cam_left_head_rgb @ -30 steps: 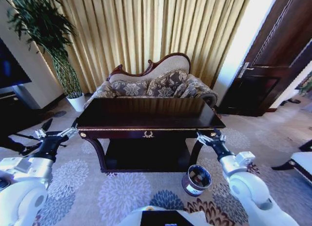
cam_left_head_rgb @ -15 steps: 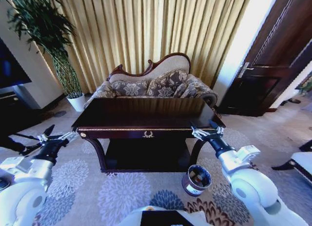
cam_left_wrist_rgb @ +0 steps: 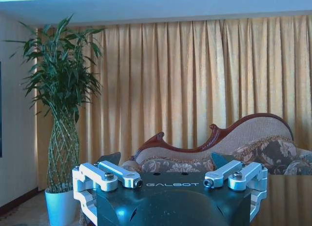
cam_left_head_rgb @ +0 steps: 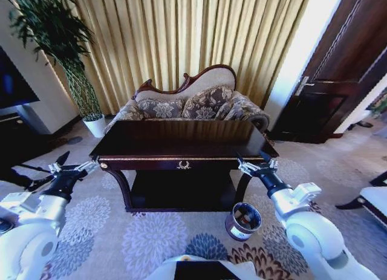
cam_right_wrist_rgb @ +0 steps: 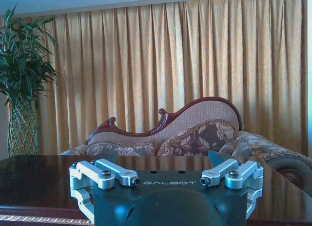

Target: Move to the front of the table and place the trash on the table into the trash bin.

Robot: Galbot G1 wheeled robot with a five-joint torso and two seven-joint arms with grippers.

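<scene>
table (cam_left_head_rgb: 181,141): dark glossy brown | trash bin (cam_left_head_rgb: 243,221): dark, silvery rim | curtain (cam_left_head_rgb: 193,38): gold

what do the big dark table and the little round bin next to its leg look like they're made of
The large dark rectangular table looks like polished wood: its glossy top mirrors the curtain, with gilt trim and an emblem on the apron. The small dark round trash bin has a silvery rim, suggesting metal, though coated plastic is possible.

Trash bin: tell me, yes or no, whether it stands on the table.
No. The trash bin stands on the carpet by the table's front right leg, below the tabletop.
</scene>
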